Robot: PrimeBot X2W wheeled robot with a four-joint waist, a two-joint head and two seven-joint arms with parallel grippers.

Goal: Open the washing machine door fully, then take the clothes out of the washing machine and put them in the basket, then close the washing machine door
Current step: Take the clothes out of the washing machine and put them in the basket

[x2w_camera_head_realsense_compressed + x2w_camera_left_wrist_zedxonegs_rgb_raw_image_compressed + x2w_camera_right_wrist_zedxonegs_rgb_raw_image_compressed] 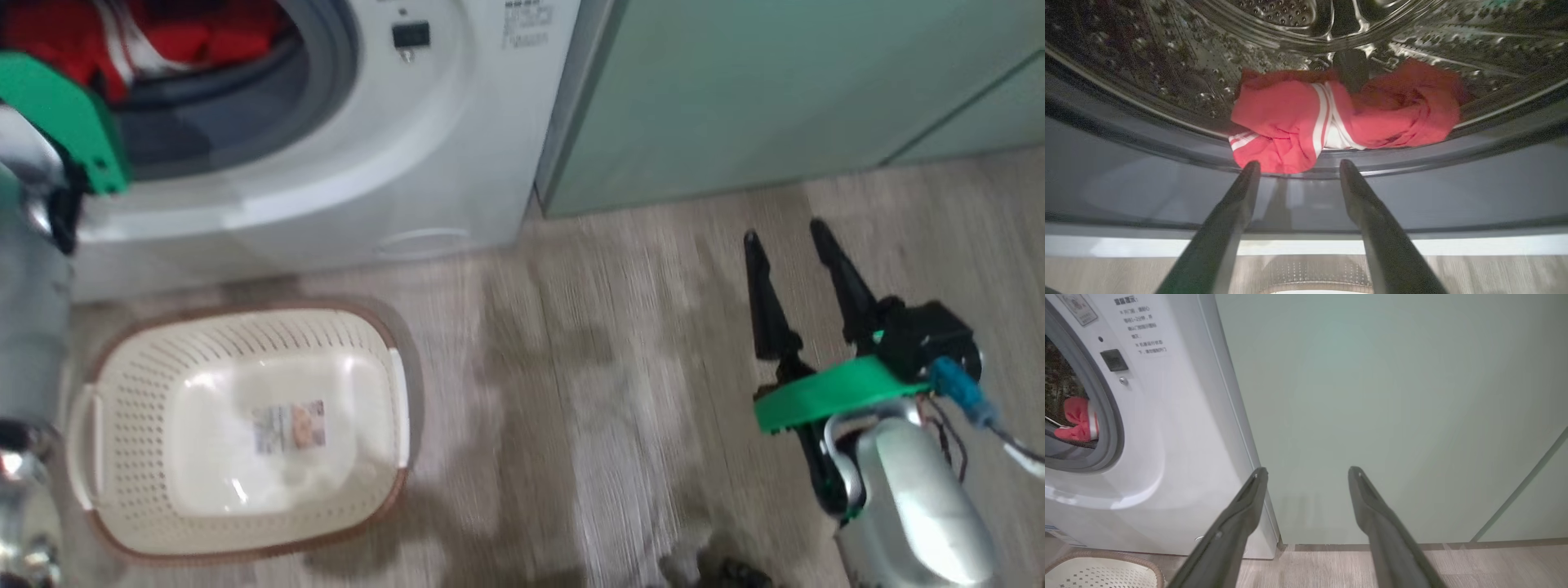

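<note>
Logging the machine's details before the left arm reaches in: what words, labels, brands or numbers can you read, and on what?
Block of Chinese characters, printed on the washing machine front right of the drum opening: too small to read.
Grey sticker at the machine's top edge: illegible.
Label sticker on the basket floor: blurred, unreadable.
No brand or number is legible.

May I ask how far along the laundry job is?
Done: the mouth of the washing machine is uncovered, so opening looks finished. In hand: the open left gripper points at the clothes in the drum, not gripping. Left: moving them to the empty basket, closing the door.
</note>
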